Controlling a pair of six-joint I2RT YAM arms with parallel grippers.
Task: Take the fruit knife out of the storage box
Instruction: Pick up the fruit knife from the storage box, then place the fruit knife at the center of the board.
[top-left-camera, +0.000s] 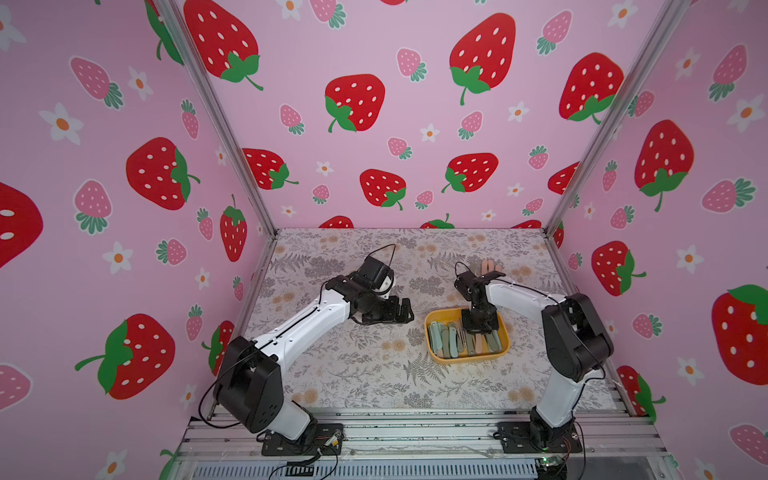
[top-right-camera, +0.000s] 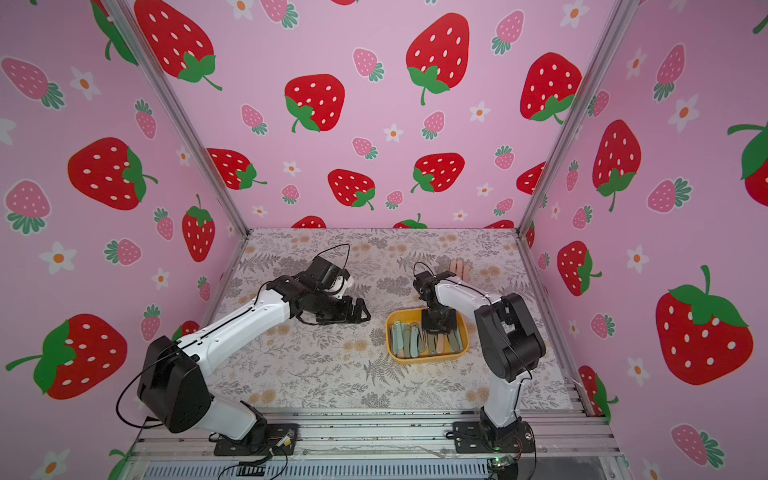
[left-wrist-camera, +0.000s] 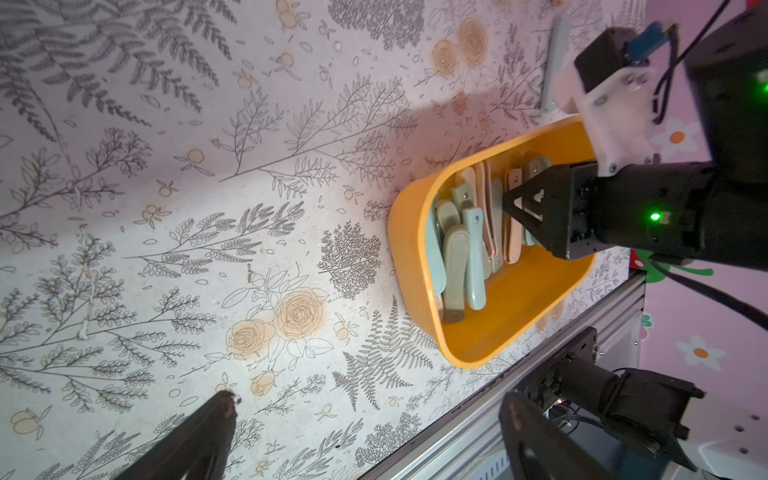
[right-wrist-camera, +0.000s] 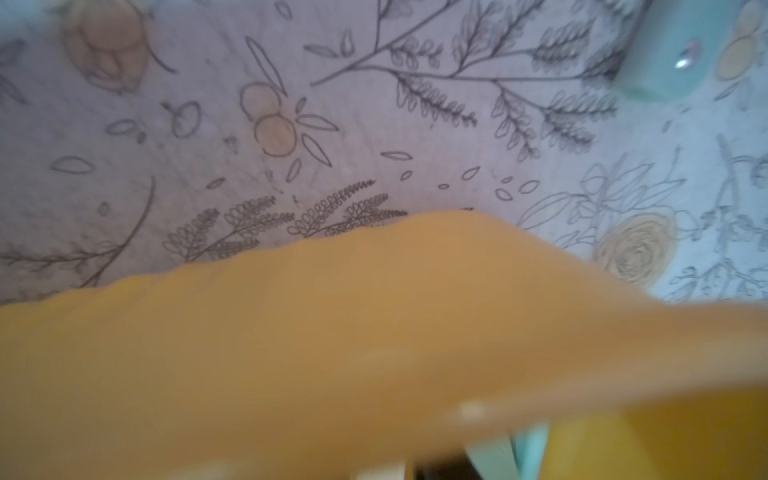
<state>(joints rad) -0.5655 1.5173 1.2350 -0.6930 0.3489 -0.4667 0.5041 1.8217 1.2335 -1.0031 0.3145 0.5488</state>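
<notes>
Inside the storage box (top-left-camera: 469, 358), fruit knives (top-left-camera: 440, 338) lie crosswise, pointing front-to-back.

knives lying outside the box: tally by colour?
Pink knives: 3, behind the box, one partly hidden by the right arm
Teal knife: 1, blurred, in the right wrist view
Total: 4 showing

Bare mat (top-left-camera: 374, 357) between left tool (top-left-camera: 408, 311) and storage box (top-left-camera: 469, 360); right tool (top-left-camera: 478, 333) over its packed knives (top-left-camera: 444, 341).
</notes>
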